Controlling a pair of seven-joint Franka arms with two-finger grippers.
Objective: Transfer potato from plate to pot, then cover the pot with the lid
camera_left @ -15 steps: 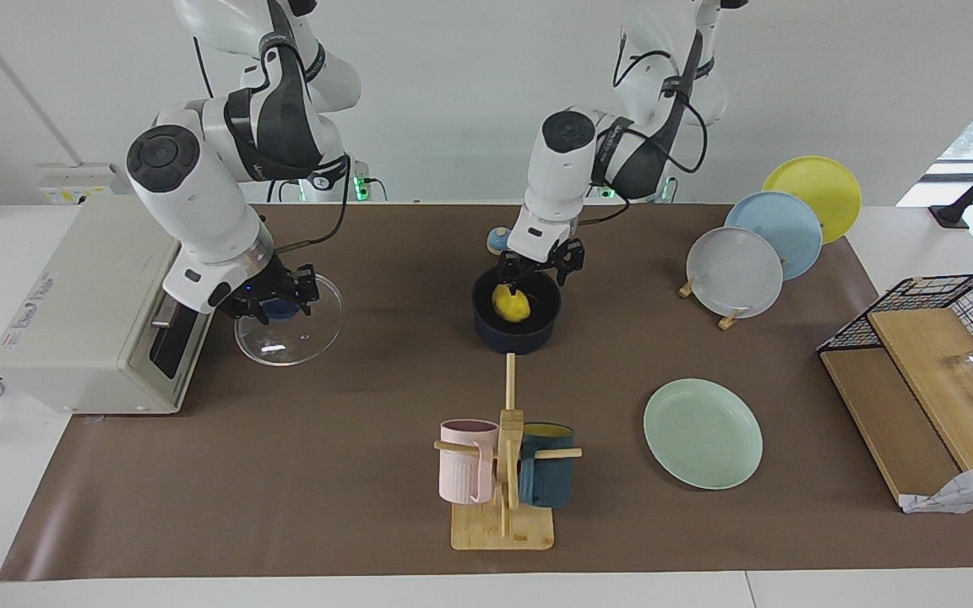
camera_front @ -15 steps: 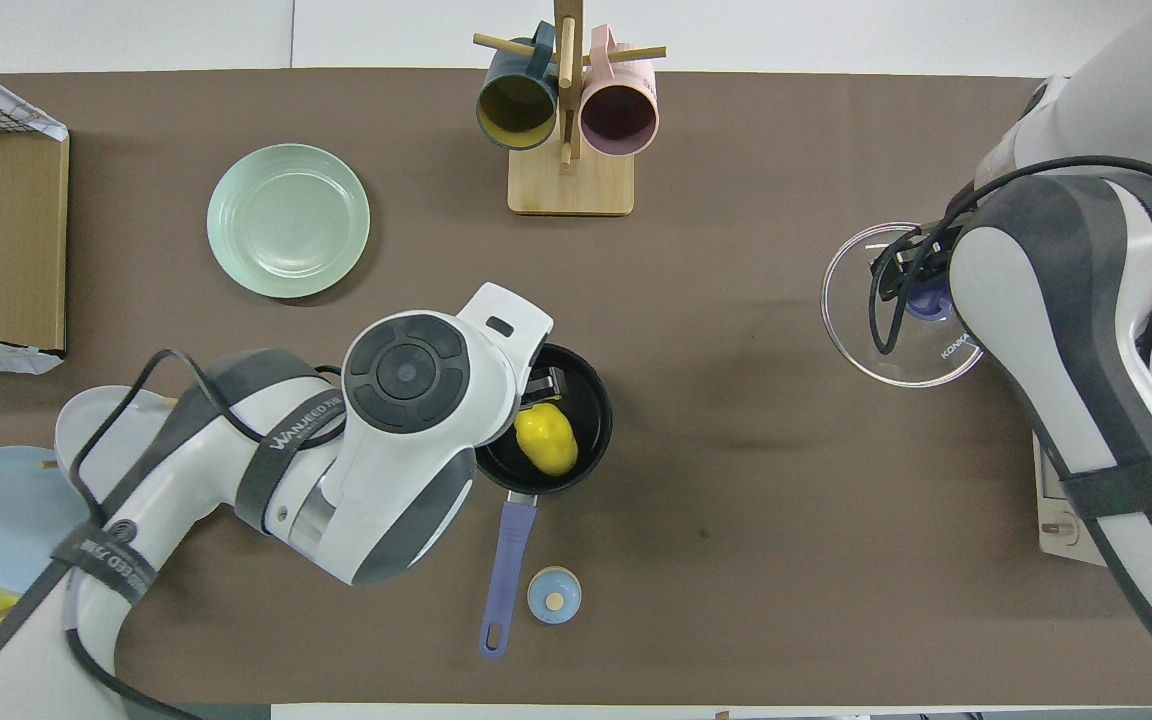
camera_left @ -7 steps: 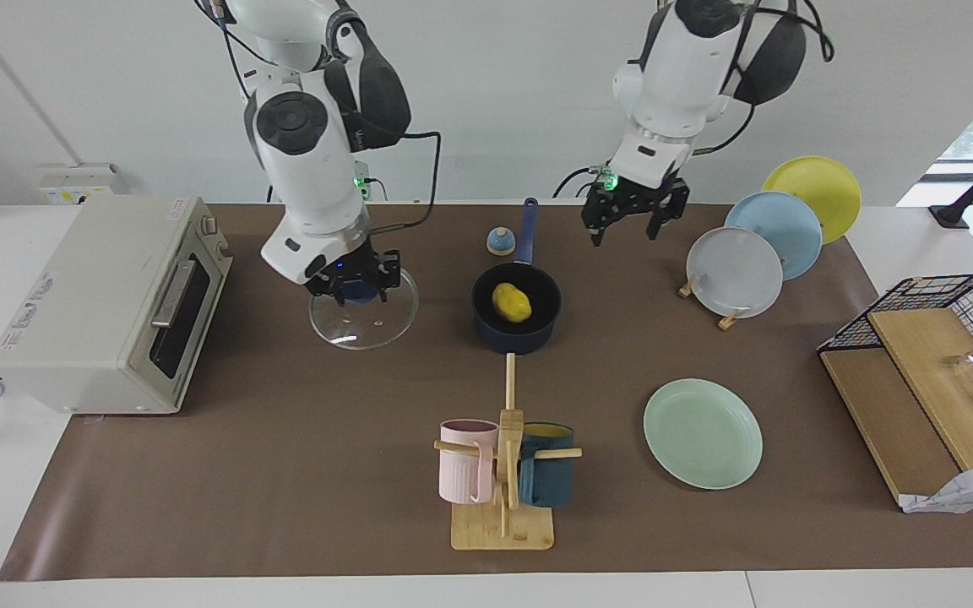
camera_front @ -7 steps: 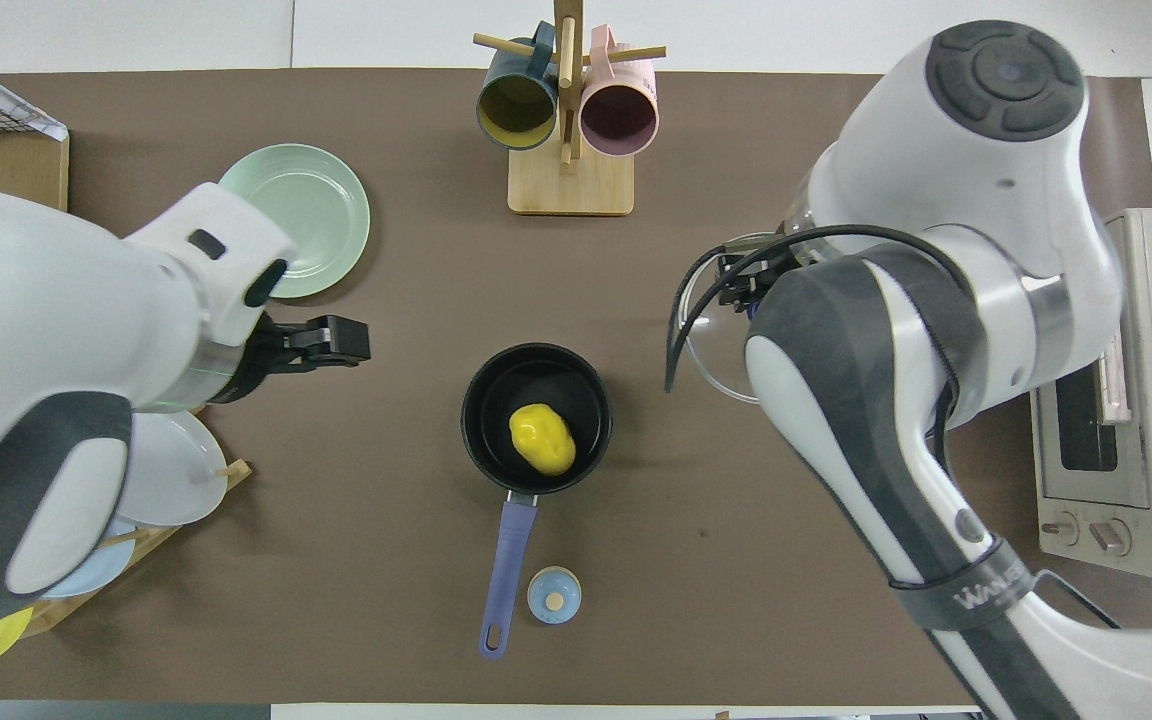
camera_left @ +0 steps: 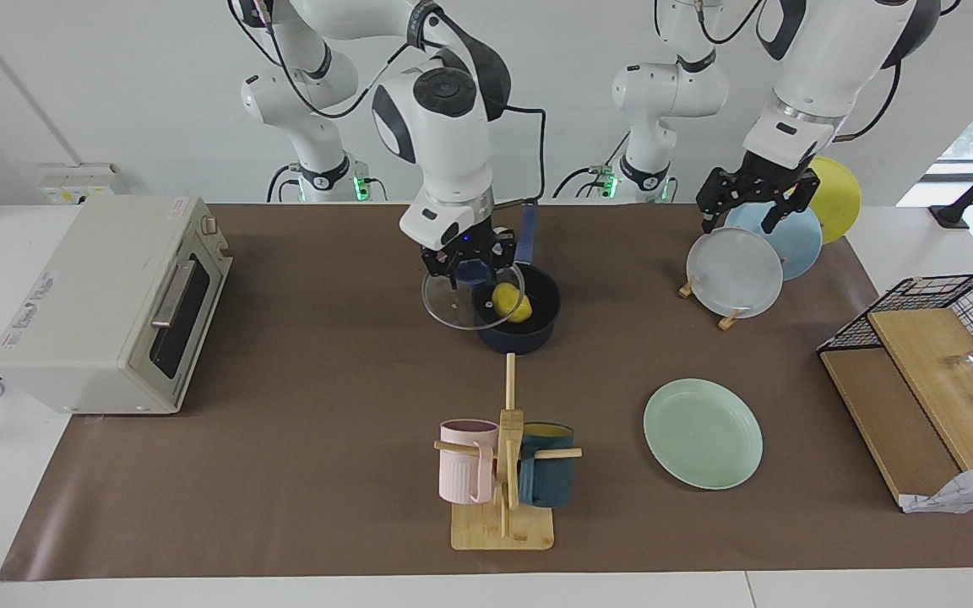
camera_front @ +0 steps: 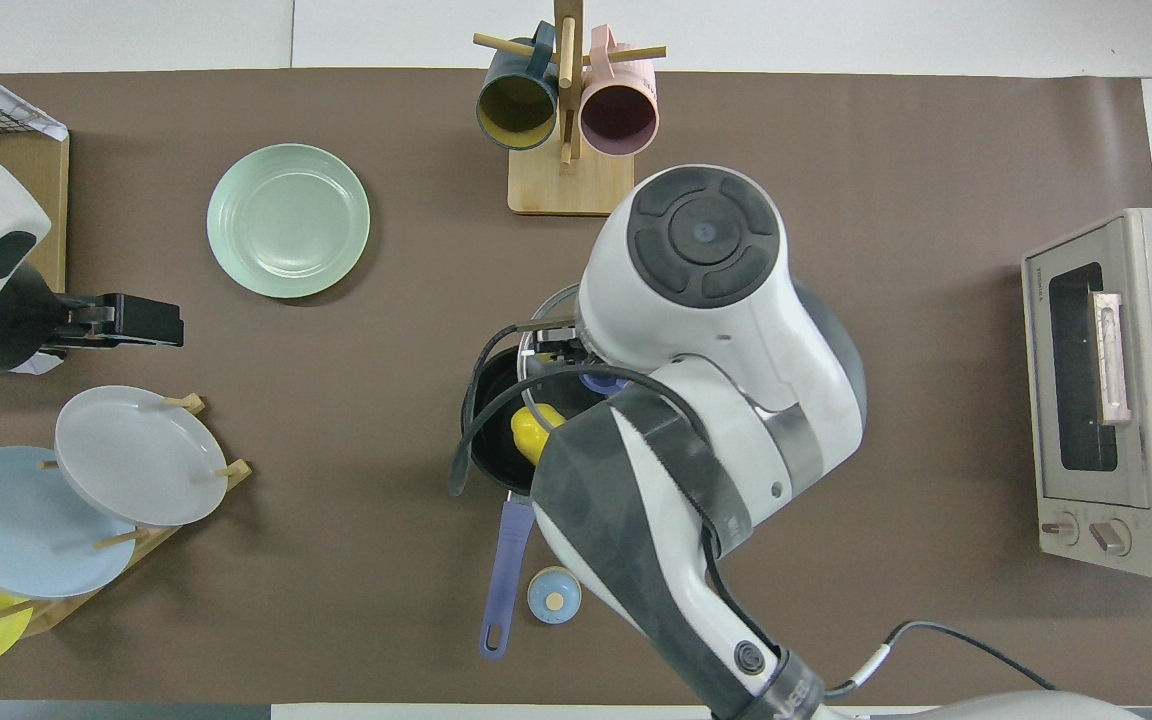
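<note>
The yellow potato point(camera_left: 510, 302) lies in the dark navy pot point(camera_left: 529, 333); it also shows in the overhead view point(camera_front: 528, 432), where the right arm covers most of the pot point(camera_front: 481, 400). My right gripper point(camera_left: 471, 268) is shut on the blue knob of the glass lid point(camera_left: 448, 304). It holds the lid just above the pot, overlapping the rim toward the right arm's end of the table. My left gripper point(camera_left: 757, 198) is open and empty, raised over the plate rack; it also shows in the overhead view point(camera_front: 131, 322). The mint-green plate point(camera_left: 703, 432) is bare.
A toaster oven point(camera_left: 106, 304) stands at the right arm's end. A mug tree point(camera_left: 503, 473) stands farther from the robots than the pot. A rack with grey, blue and yellow plates point(camera_left: 736, 270) and a wire basket point(camera_left: 926, 338) are at the left arm's end. A small bell point(camera_front: 553, 595) sits beside the pot handle point(camera_front: 506, 570).
My right gripper has carried the lid from beside the toaster oven across to the pot. My left gripper has risen from the pot and moved away over the plate rack.
</note>
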